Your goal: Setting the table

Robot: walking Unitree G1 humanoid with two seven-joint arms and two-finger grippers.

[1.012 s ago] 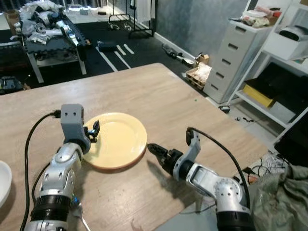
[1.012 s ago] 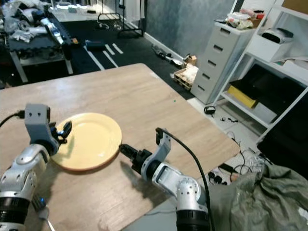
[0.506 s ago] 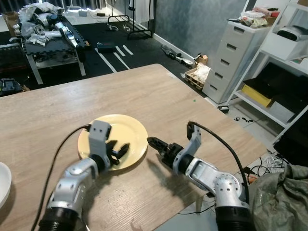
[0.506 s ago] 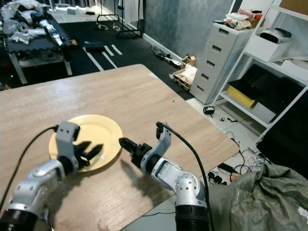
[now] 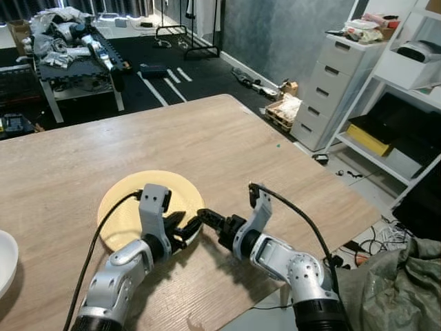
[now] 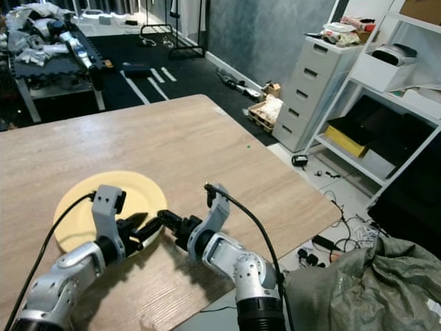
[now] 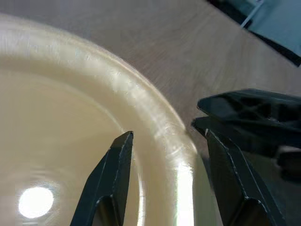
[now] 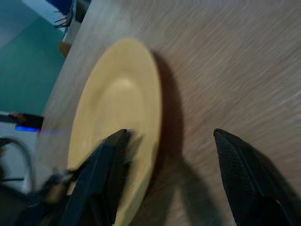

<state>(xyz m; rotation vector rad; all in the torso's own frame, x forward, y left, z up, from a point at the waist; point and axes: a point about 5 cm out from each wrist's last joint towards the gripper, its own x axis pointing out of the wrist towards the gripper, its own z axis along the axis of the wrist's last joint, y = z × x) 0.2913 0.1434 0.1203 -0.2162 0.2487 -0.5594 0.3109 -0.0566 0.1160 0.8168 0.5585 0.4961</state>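
A yellow plate [image 5: 138,207] lies flat on the wooden table [image 5: 227,145], near its front. My left gripper [image 5: 185,229] is open at the plate's near right rim; in the left wrist view the rim [image 7: 164,136] runs between its two fingers. My right gripper [image 5: 205,218] is open just right of that same rim, low over the table and almost touching the left gripper's fingertips. In the right wrist view the plate [image 8: 117,113] sits at the left, beyond the left of the wide-spread fingers [image 8: 240,179].
A white bowl [image 5: 4,252] sits at the table's left edge. Right of the table stand a white chest of drawers [image 5: 331,76] and shelves [image 5: 393,131]. A grey-green cloth [image 5: 406,289] lies at the near right. Cables trail from both wrists.
My left gripper has swung from the plate's left side round to its near right rim. My right gripper has moved only a little, still beside the rim. The camera has shifted a little.
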